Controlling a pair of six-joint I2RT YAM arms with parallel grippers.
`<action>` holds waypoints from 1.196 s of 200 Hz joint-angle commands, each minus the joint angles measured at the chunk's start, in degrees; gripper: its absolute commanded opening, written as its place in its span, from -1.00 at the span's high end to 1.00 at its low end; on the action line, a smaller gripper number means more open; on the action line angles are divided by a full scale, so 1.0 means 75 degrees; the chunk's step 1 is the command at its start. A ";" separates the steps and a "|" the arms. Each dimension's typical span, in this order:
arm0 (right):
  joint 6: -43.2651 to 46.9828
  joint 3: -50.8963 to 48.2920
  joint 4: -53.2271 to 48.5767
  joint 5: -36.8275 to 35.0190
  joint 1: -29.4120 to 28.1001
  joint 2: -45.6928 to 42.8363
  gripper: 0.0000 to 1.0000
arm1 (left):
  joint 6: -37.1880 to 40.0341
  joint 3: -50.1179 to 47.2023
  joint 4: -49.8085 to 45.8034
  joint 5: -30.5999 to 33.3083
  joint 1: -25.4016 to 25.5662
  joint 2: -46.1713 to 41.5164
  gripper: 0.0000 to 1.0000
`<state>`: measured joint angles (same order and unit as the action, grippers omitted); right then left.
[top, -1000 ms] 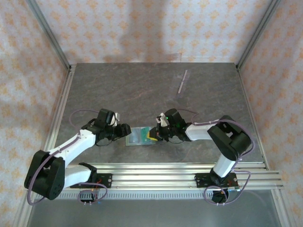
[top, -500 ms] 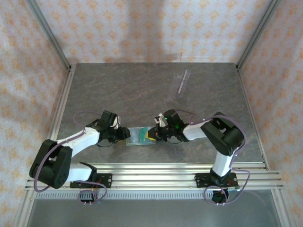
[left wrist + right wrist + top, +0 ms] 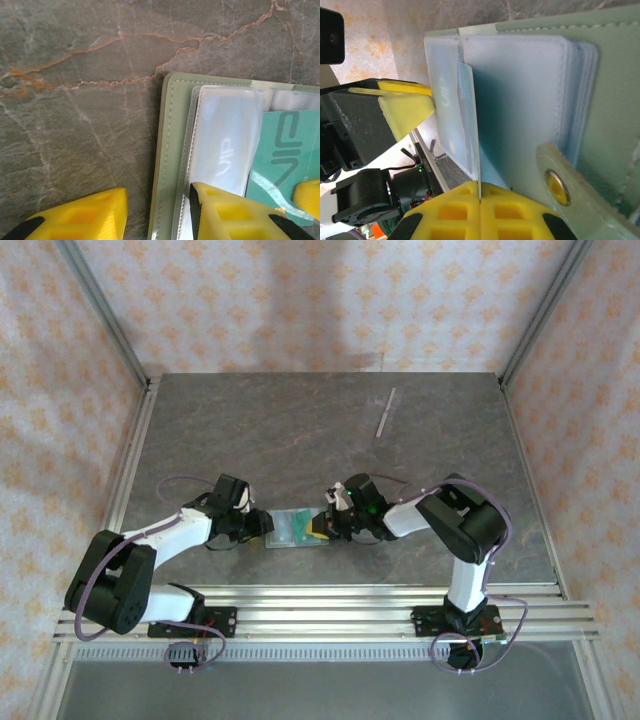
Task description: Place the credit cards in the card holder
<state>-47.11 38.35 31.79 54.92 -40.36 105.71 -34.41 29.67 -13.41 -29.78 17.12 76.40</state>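
- We see the card holder (image 3: 293, 528) lying open and flat on the table (image 3: 300, 430), near its front edge, between the two grippers.
- The table is a dark grey slab with a stone pattern and thin rust-coloured veins.
- In the left wrist view the card holder (image 3: 167, 150) has a matte sage-green cover with rounded corners and a line of pale stitching along its edge.
- On the cover lie the pockets (image 3: 225, 135). They are thin frosted plastic leaves, stacked with their rims slightly stepped, and faint "VIP" lettering shows through one.
- The left gripper (image 3: 157, 210) stands partly open with blocky yellow fingers (image 3: 85, 215). One finger is over bare stone and the other over the frosted pocket, so they straddle the holder's outer edge. It holds nothing that we can make out.
- The right gripper (image 3: 480, 192) is closed, its two ribbed yellow fingers pinching a credit card (image 3: 470, 125) seen nearly edge-on as a thin, stiff, pale-bluish sheet.
- From the left wrist the same credit card (image 3: 290, 145) is teal, with large dark grey "VIP" letters and a smooth sheen. It lies over the holder's inner side, just beside the frosted pocket. We cannot tell how far it sits inside a pocket.
- A sage-green snap tab (image 3: 555, 175) with a rounded end and a brass stud crosses the lower right of the right wrist view.
- A narrow pale strip (image 3: 386, 413) lies well apart, toward the table's far side.
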 commanded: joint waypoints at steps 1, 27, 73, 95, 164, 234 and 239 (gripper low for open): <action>0.0286 0.0287 -0.0377 -0.0012 -0.0085 0.0161 1.00 | 0.0097 -0.0094 0.0270 0.0139 -0.0007 0.0243 0.27; 0.0475 0.0470 -0.0734 -0.0065 -0.0205 0.0186 1.00 | 0.0104 -0.0112 0.0264 0.0122 -0.0008 0.0243 0.30; 0.0343 0.0614 -0.0653 -0.0132 -0.0279 0.0340 1.00 | 0.0123 -0.0124 0.0212 0.0127 -0.0009 0.0206 0.35; 0.0285 0.0650 -0.0647 -0.0271 -0.0279 0.0422 1.00 | 0.0146 -0.0124 0.0167 0.0149 -0.0010 0.0190 0.37; -0.0159 0.0696 0.0015 -0.0630 -0.0284 0.0662 0.93 | 0.0159 -0.0136 0.0147 0.0159 -0.0010 0.0202 0.40; 0.0063 0.0884 -0.0395 -0.0540 -0.0314 0.0728 0.80 | 0.0206 -0.0136 0.0066 0.0197 0.0000 0.0208 0.43; 0.0155 0.0907 -0.0518 -0.0525 -0.0314 0.0700 0.80 | 0.0207 -0.0146 0.0059 0.0194 -0.0008 0.0202 0.43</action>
<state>-48.14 44.05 32.21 53.54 -42.39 110.19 -34.37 29.67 -13.50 -29.43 17.08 76.55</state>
